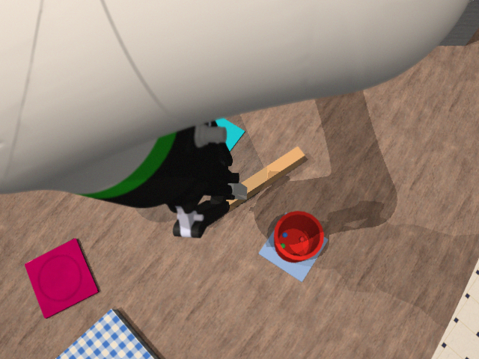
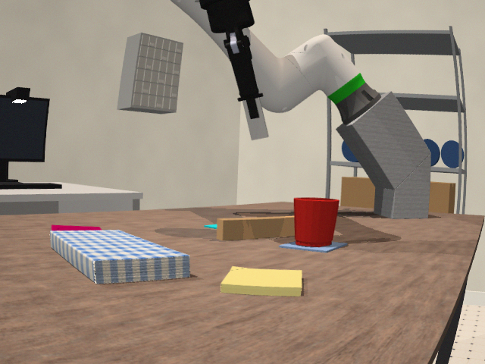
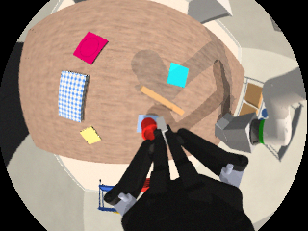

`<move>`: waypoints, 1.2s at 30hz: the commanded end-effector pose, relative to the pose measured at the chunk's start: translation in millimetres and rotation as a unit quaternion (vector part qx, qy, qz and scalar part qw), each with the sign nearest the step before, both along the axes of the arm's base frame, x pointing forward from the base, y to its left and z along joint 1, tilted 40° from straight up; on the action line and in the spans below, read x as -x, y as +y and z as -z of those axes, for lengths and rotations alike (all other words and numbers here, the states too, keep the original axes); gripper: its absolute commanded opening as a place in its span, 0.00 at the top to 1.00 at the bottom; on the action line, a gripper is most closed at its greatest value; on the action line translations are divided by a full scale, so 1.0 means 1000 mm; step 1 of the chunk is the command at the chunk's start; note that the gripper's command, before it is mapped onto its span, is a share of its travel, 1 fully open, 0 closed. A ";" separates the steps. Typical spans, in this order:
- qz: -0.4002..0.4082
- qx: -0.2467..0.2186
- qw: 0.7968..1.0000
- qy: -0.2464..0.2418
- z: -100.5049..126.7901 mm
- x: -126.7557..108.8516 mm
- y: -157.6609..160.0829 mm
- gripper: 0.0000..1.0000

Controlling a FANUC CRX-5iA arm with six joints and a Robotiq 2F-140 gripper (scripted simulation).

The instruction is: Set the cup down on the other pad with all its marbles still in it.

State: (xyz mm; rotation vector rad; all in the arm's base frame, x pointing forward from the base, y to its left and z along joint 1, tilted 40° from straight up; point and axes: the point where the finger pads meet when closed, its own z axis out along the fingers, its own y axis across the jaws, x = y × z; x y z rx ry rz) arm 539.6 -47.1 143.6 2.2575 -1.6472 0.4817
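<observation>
The red cup [image 1: 298, 235] stands upright on a light blue pad [image 1: 293, 255], with a blue, a green and a red marble inside. It also shows in the side view [image 2: 315, 221] and the wrist view [image 3: 149, 129]. A cyan pad [image 1: 230, 133] lies beyond the wooden rail [image 1: 266, 176], which lies between the two pads. My gripper [image 2: 258, 127] is shut on nothing and hangs high above the table, left of and behind the cup, fingers pointing down. In the top view the gripper [image 1: 237, 190] overlaps the rail's near end.
A magenta pad [image 1: 60, 277] lies at the left. A blue checkered stack [image 2: 117, 254] and a yellow block [image 2: 262, 280] lie toward the front. The arm's grey base [image 2: 391, 164] stands at the back right.
</observation>
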 end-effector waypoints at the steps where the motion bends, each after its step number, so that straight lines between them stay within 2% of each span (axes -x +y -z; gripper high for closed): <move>1: 0.050 0.019 0.998 -0.043 0.011 -0.004 0.000 1.00; 2: 0.050 0.019 0.998 -0.043 0.011 -0.004 0.000 1.00; 3: 0.072 0.024 0.995 -0.063 0.017 -0.006 0.001 1.00; 5: 0.072 0.024 0.995 -0.063 0.017 -0.006 0.001 1.00; 6: 0.093 0.028 0.992 -0.082 0.022 -0.008 0.002 1.00; 8: 0.093 0.028 0.992 -0.082 0.022 -0.008 0.002 1.00; 9: 0.112 0.030 0.988 -0.101 0.028 -0.010 0.004 1.00; 11: 0.112 0.030 0.988 -0.101 0.028 -0.010 0.004 1.00; 14: 0.146 0.033 0.979 -0.137 0.038 -0.013 0.008 1.00; 16: 0.146 0.033 0.979 -0.137 0.038 -0.013 0.008 1.00; 19: 0.176 0.032 0.969 -0.170 0.048 -0.015 0.012 1.00; 22: 0.176 0.032 0.969 -0.170 0.048 -0.015 0.012 1.00; 24: 0.202 0.029 0.958 -0.199 0.058 -0.016 0.017 1.00; 26: 0.202 0.029 0.958 -0.199 0.058 -0.016 0.017 1.00; 36: 0.259 0.012 0.929 -0.265 0.082 -0.017 0.032 1.00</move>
